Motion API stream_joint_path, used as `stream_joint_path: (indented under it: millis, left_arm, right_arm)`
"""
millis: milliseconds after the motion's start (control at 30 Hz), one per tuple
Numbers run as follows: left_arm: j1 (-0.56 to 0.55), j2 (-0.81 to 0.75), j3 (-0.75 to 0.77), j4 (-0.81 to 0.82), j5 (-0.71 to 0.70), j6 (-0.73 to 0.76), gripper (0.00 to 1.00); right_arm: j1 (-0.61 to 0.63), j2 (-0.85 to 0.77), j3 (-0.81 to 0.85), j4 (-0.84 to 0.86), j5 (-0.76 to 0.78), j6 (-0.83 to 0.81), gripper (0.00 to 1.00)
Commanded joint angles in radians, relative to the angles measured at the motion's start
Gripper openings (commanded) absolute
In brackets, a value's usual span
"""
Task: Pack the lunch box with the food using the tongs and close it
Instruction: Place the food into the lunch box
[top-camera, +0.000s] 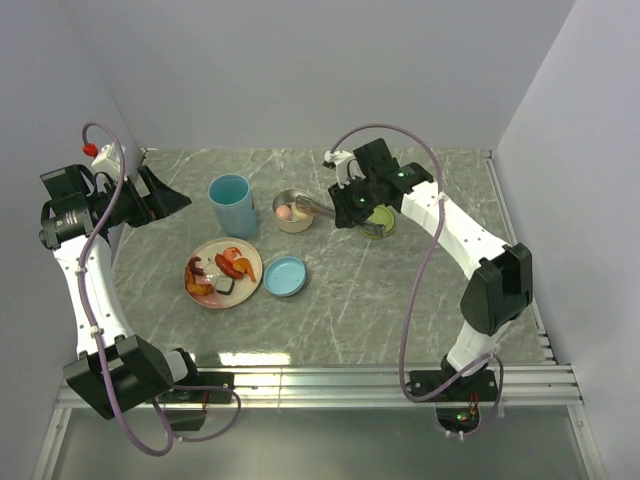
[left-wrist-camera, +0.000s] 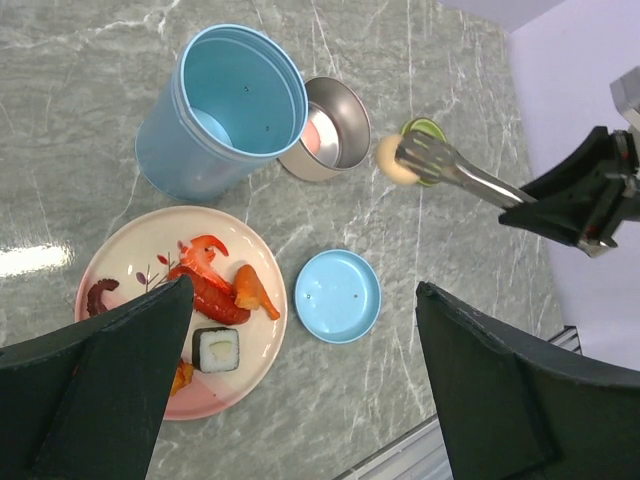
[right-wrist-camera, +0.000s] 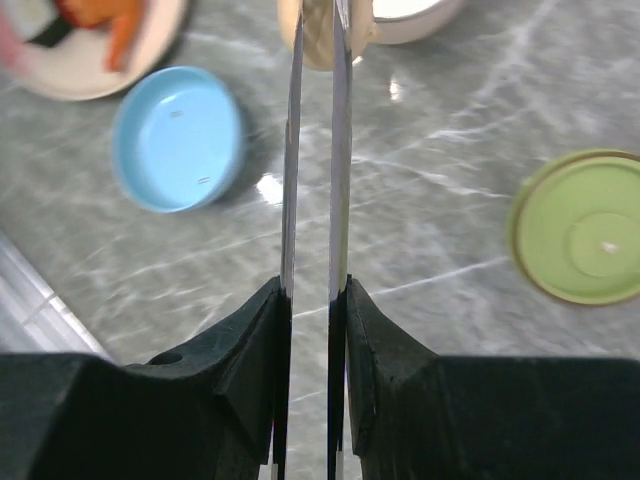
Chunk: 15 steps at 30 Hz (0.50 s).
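My right gripper (top-camera: 348, 203) (right-wrist-camera: 312, 290) is shut on the silver tongs (top-camera: 322, 208) (left-wrist-camera: 460, 172), squeezing their two arms near the joined end. The tongs point left, and their tips pinch the pale beige egg (left-wrist-camera: 391, 160) (right-wrist-camera: 318, 35), which hangs right at the rim of a steel bowl (top-camera: 293, 211) (left-wrist-camera: 330, 128). The tall blue lunch box (top-camera: 232, 205) (left-wrist-camera: 222, 110) stands open beside the bowl. The rest of the food (left-wrist-camera: 215, 295), orange-red shrimp-like bits and a black-and-white roll, lies on the pink-and-cream plate (top-camera: 250, 255). My left gripper (top-camera: 165, 200) (left-wrist-camera: 305, 290) hangs wide open, holding nothing, high near the plate's back-left edge.
A blue lid (top-camera: 285, 275) (left-wrist-camera: 338, 296) (right-wrist-camera: 178, 138) lies flat to the right of the plate. A green lid (top-camera: 381, 221) (right-wrist-camera: 580, 228) lies under my right wrist. Walls close in the left, back and right sides. A metal rail (top-camera: 400, 378) runs along the near edge.
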Motion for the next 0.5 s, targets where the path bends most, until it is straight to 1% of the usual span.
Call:
stream_joint_path:
  millis: [0, 133, 333, 467]
  left_arm:
    - [0.004, -0.017, 0.003, 0.038, 0.027, -0.010, 0.99]
    - [0.005, -0.016, 0.004, 0.030, 0.013, 0.001, 0.99]
    - [0.005, -0.014, 0.006, 0.030, 0.000, 0.003, 0.99]
    - [0.004, -0.008, 0.012, 0.032, -0.003, 0.001, 0.99]
  right_arm:
    - [-0.002, 0.040, 0.036, 0.068, 0.091, -0.030, 0.24]
    - [-0.002, 0.082, 0.059, 0.123, 0.170, -0.056, 0.24]
    - [0.003, 0.117, 0.081, 0.178, 0.250, -0.084, 0.24]
    - [0.006, 0.137, 0.108, 0.187, 0.244, -0.081, 0.24]
